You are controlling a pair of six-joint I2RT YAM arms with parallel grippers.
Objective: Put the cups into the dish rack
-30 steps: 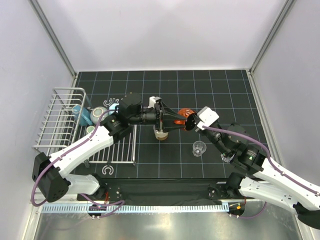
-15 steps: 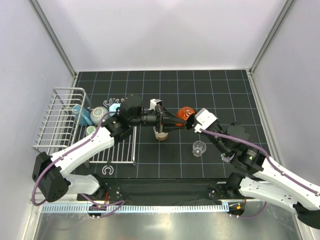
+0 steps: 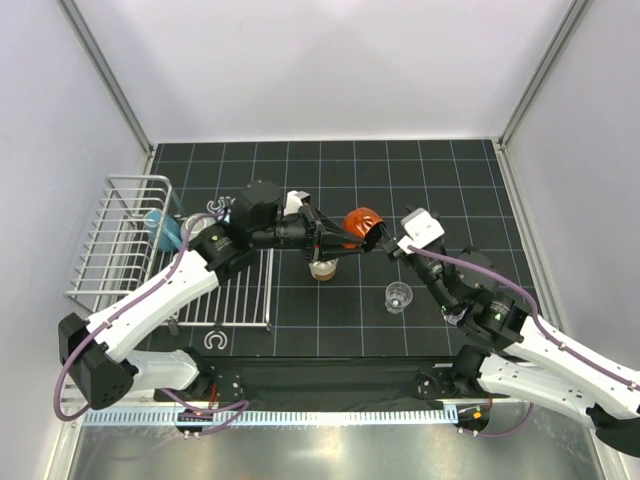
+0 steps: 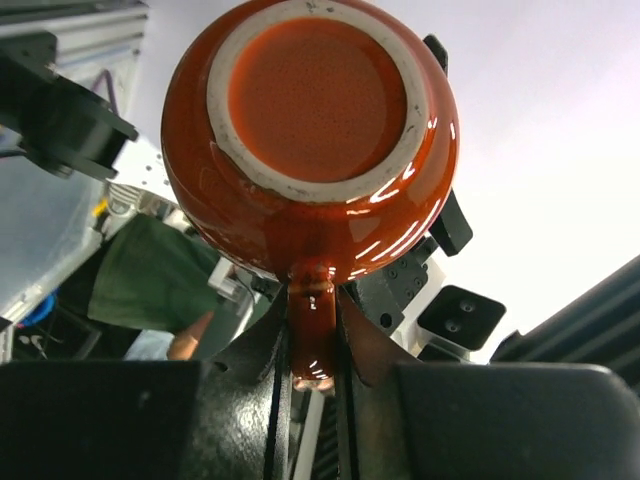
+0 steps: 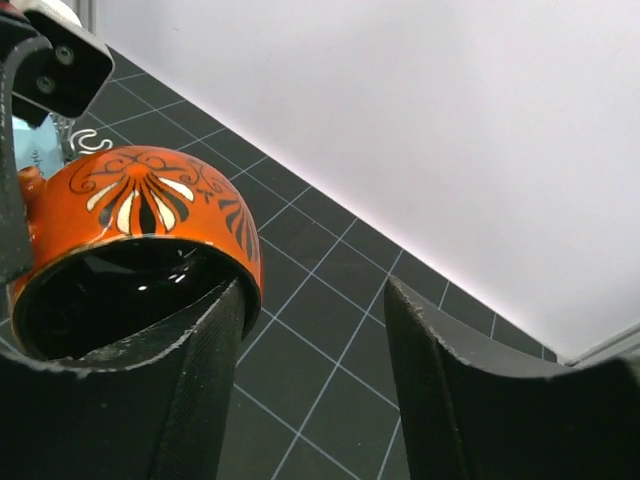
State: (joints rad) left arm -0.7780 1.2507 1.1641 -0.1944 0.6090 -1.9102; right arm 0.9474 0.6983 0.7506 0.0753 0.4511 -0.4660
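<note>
The orange cup (image 3: 358, 222) was held in the air above the black gridded table (image 3: 450, 180), between the two arms and well apart from the dish rack (image 3: 110, 245), which stood at the left side. The cup was turned on its side, with its mouth towards the right gripper (image 5: 312, 300) and its underside towards the left gripper (image 4: 312, 345).

In the left wrist view the handle was seen pointing down, and it was clamped between the two fingers of the left gripper, so the cup was carried by this hand alone.

The fingers (image 5: 190, 390) of the right gripper were spread apart, with a wide gap between them. The left one stood just in front of the cup's rim, but whether it touched the rim could not be told.

Below the two grippers a pale cup (image 3: 322, 268) stood on the table, and a clear cup (image 3: 399, 296) stood near the right arm. A blue cup (image 3: 158, 228) was seen at the right side of the raised basket part of the rack, partly hidden by the left arm.
</note>
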